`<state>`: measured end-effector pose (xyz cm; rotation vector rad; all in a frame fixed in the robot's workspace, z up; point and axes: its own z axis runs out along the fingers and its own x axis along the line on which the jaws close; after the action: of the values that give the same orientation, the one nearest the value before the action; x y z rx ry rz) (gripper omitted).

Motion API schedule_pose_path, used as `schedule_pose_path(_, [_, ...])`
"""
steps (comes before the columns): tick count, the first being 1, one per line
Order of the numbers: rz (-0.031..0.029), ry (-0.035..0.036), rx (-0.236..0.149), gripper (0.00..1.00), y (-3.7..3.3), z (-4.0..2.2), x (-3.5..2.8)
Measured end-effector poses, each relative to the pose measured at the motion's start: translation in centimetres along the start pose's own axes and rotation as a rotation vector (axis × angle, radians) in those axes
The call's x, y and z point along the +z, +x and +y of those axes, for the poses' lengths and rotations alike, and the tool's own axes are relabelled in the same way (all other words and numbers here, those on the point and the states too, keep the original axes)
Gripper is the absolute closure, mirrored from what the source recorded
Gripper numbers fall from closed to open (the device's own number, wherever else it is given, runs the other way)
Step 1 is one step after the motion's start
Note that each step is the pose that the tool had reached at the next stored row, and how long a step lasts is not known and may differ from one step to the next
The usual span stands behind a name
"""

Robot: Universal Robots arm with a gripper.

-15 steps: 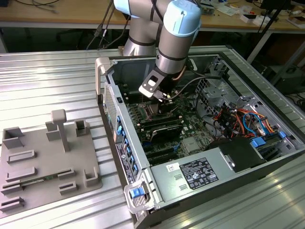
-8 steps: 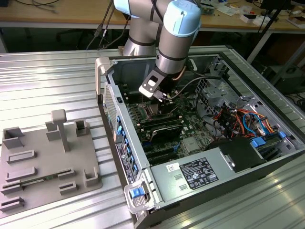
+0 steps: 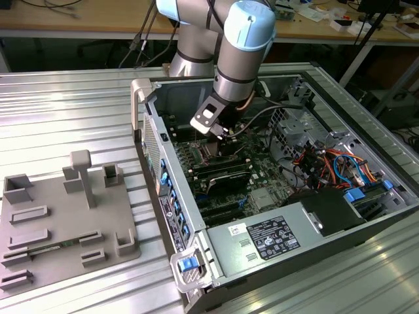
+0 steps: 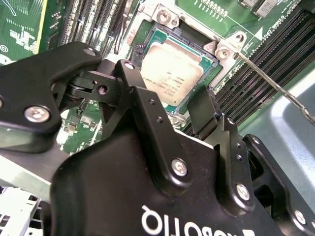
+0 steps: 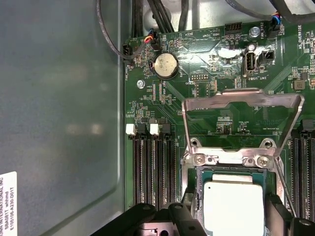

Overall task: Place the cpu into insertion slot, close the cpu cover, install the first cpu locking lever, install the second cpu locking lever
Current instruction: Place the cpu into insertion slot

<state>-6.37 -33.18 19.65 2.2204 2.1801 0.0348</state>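
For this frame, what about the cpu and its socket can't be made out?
Second wrist view: the cpu, its near edge covered by the fingers of the open gripper.
First wrist view: part of the cpu, cut off by the picture edge; the cpu cover stands raised.
Exterior view: how the cpu sits, blocked by the arm.

Robotics lab: open computer case [image 3: 171, 196] on metal table [image 3: 65, 111], cluttered workbench [image 3: 72, 26] behind.

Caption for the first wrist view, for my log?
The cpu lies in the insertion slot, cpu cover raised, open gripper poised over it.
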Motion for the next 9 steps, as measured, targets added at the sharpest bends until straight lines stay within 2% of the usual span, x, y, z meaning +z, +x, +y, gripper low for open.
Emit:
schedule_pose_path(2, [0.0001,0.0001,0.008,0.37,0.06,0.00,0.03])
schedule_pose_path(9, [0.0071,0.0002,0.008,0.37,0.06,0.00,0.06])
